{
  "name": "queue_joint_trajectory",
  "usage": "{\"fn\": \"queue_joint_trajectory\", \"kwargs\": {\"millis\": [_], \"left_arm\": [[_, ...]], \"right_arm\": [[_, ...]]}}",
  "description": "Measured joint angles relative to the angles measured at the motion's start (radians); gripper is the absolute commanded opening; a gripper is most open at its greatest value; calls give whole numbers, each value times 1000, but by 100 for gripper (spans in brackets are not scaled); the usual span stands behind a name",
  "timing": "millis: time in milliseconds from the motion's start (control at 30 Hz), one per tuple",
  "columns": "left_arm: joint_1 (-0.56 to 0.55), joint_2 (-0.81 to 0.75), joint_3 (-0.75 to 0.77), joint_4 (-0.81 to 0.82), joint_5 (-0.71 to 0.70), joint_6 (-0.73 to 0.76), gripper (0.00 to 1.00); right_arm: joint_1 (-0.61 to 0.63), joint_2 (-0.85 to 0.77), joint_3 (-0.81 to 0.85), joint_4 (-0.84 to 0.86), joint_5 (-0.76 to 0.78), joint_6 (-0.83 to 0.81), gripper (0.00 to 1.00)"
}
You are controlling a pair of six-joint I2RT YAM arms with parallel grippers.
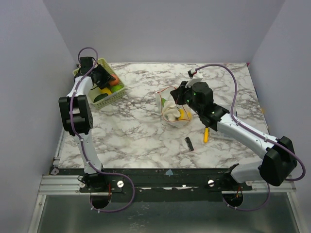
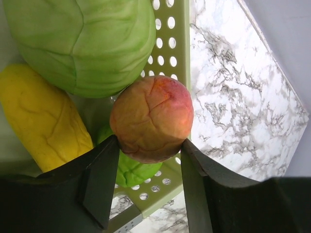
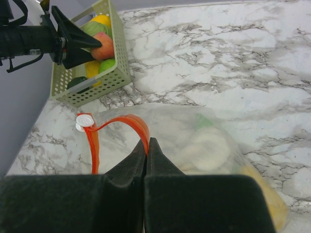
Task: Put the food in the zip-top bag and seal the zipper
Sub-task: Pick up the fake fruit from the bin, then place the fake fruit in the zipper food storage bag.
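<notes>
Grey walls, marble table (image 1: 136,131). Item: peach-coloured toy fruit (image 2: 151,119), in the green basket (image 2: 177,39) at the table's 10 o'clock, pinched by my left gripper (image 2: 149,141). The zip-top bag (image 3: 194,126) lies at 4 o'clock from it. My right gripper (image 3: 146,145) is pressed together on the zipper (image 3: 124,121).

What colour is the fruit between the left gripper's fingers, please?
The fruit is orange blushed red, clearest in the left wrist view.

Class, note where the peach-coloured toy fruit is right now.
In the left wrist view, the peach-coloured fruit sits in the left gripper, inside the basket at the far-left corner of the table, beside the cabbage.
</notes>
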Motion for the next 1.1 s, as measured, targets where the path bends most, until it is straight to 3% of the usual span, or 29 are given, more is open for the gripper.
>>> {"fn": "queue_joint_trajectory", "kwargs": {"millis": [133, 267, 633, 933, 1100], "left_arm": [[0, -14, -3, -9, -3, 29, 27], [0, -92, -48, -15, -6, 56, 24], [-28, -510, -294, -2, 25, 73, 23], [-249, -800, -481, -83, 139, 143, 23], [-410, -939, -500, -87, 188, 161, 23]], "right_arm": [[0, 0, 0, 0, 0, 0, 1], [0, 0, 0, 0, -2, 1, 0], [0, 0, 0, 0, -21, 3, 1], [0, -1, 0, 0, -25, 5, 1], [0, -1, 0, 0, -26, 5, 1]]}}
